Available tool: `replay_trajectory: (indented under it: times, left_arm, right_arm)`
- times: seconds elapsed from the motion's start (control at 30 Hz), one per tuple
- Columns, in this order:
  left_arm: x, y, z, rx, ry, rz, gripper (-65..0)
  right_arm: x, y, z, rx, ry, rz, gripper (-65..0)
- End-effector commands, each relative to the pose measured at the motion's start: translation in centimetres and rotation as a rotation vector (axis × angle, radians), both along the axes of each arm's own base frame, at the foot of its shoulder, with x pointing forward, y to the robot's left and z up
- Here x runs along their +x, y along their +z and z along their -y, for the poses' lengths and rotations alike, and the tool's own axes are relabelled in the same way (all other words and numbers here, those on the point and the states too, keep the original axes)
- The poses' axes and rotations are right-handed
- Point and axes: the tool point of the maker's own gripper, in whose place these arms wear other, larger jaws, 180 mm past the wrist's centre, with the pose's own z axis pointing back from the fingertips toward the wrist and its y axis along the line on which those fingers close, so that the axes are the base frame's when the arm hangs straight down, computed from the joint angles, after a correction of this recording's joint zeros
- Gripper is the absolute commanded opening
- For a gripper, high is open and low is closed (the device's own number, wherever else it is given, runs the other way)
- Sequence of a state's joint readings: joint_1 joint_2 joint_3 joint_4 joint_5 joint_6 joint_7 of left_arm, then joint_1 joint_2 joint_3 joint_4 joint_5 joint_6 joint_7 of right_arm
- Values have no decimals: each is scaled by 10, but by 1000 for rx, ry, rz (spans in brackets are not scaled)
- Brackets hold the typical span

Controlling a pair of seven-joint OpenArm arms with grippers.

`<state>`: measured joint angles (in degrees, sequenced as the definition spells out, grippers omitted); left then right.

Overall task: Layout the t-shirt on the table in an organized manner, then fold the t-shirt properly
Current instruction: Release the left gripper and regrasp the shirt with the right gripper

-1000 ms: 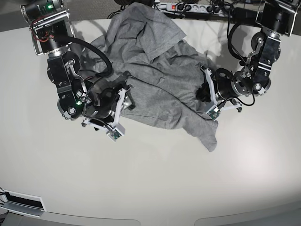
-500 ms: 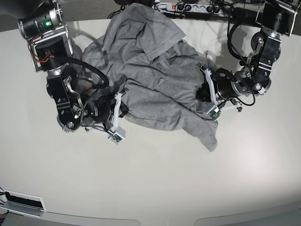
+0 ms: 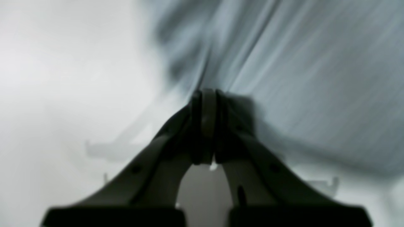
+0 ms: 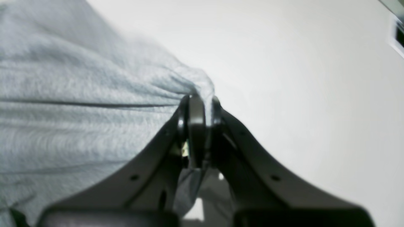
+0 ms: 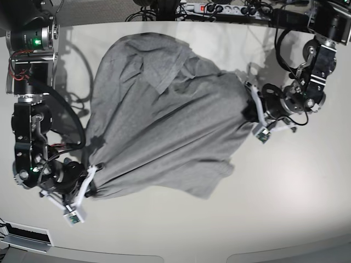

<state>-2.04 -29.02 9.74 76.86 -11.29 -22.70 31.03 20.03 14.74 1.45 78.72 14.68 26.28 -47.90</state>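
The heather-grey t-shirt (image 5: 164, 120) hangs stretched between my two grippers over the off-white table (image 5: 274, 208), plain grey side showing and no lettering visible. My right gripper (image 5: 90, 183) is shut on a shirt edge at the front left; in the right wrist view the jaws (image 4: 199, 99) pinch a fold of grey fabric (image 4: 79, 94). My left gripper (image 5: 251, 112) is shut on the shirt's right edge; the left wrist view is blurred, with closed fingertips (image 3: 206, 94) against streaked grey cloth (image 3: 300, 63). A loose flap droops at the lower middle (image 5: 211, 183).
A power strip (image 5: 219, 8) and cables lie beyond the table's far edge. A white box (image 5: 24, 235) sits at the front left corner. The right arm's base (image 5: 30, 38) stands at the back left, and the left arm's base (image 5: 329, 22) at the back right.
My right gripper has pulled its shirt edge down and left toward the table's front. My left gripper has shifted slightly right. The crumpled shirt has spread out taut between them.
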Motion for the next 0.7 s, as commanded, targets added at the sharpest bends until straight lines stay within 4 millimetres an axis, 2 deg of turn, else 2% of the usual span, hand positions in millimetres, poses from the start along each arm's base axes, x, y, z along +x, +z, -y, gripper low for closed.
replay_trajectory:
  times: [0.0, 0.23, 0.33, 0.4, 0.47, 0.6, 0.63, 0.67]
  left_arm:
    - [13, 11, -14, 27, 22, 44, -650]
    - [24, 25, -75, 183, 156, 66, -650]
    - [30, 34, -90, 181, 205, 82, -650]
    - [33, 43, -84, 114, 206, 80, -650]
    - [36, 55, -66, 11, 167, 90, -650]
    - [37, 76, -32, -163, 91, 102, -650]
    - [36, 78, -25, -195, 72, 98, -650]
    - [34, 80, -19, -226, 53, 92, -650]
  right_arm:
    - [15, 26, 16, -12, -35, 75, -650]
    - [14, 30, 41, -88, -59, 83, -650]
    - [16, 31, 52, -91, -114, 87, -650]
    - [16, 32, 55, -87, -138, 90, -650]
    - [16, 32, 55, -86, -142, 90, -644]
    - [16, 32, 55, -86, -141, 88, -266]
    - [16, 33, 52, -74, -125, 85, -220]
    - [15, 34, 43, -45, -83, 73, -213]
